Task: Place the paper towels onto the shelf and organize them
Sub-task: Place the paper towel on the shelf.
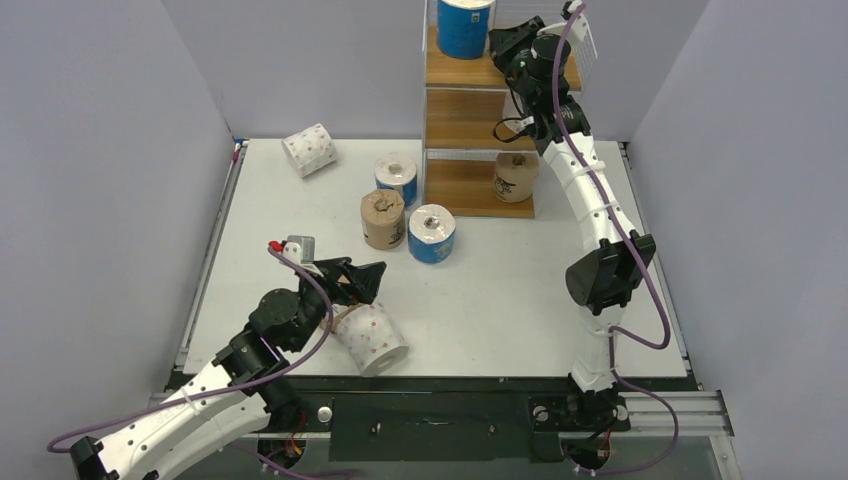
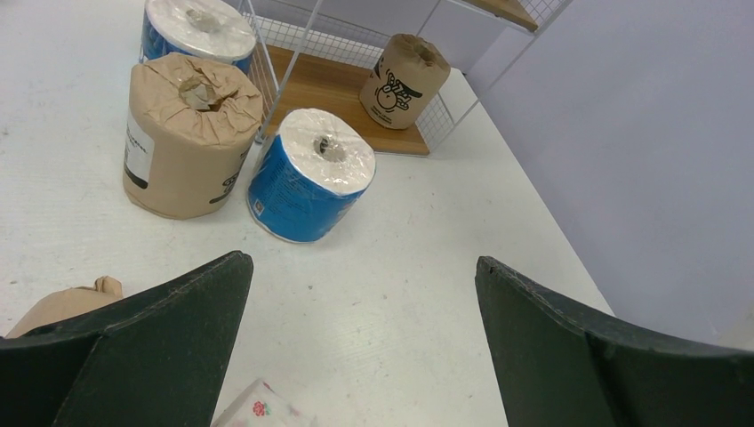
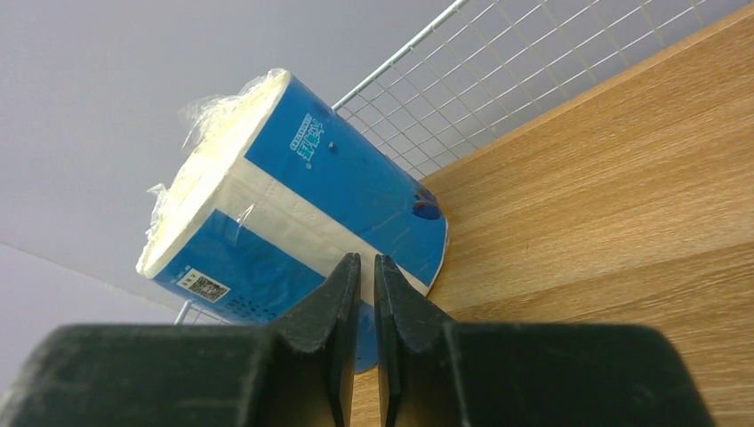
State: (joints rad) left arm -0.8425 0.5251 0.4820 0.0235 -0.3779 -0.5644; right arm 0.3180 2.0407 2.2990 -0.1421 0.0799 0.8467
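my right pincer [image 3: 366, 263] is closed, fingers almost together with nothing between them, up at the top board of the shelf [image 1: 470, 120]. the shelf stands at the far edge of the bench [image 1: 500, 300], right of the middle. just ahead of my fingertips the top blue roll [image 3: 320, 187] stands at the left end of that board, by the wire mesh. whether my tips touch it i cannot tell. the shelved brown roll [image 1: 515, 177] stands upright on the bottom board, toward its right end.

my left pincer [image 2: 362, 262] is wide open and holds nothing, hanging over the bench toward the near left corner. just beside it, by the near edge, the near dotted roll [image 1: 372, 338] lies on its side.

out toward the middle of the bench three rolls stand upright together. the loose brown roll [image 2: 187, 138] has the front blue roll [image 2: 307, 173] just beside it. the back blue roll [image 2: 196, 27] is behind them, close to the shelf's left side. the far dotted roll [image 1: 309, 150] lies on its side near the far left corner.
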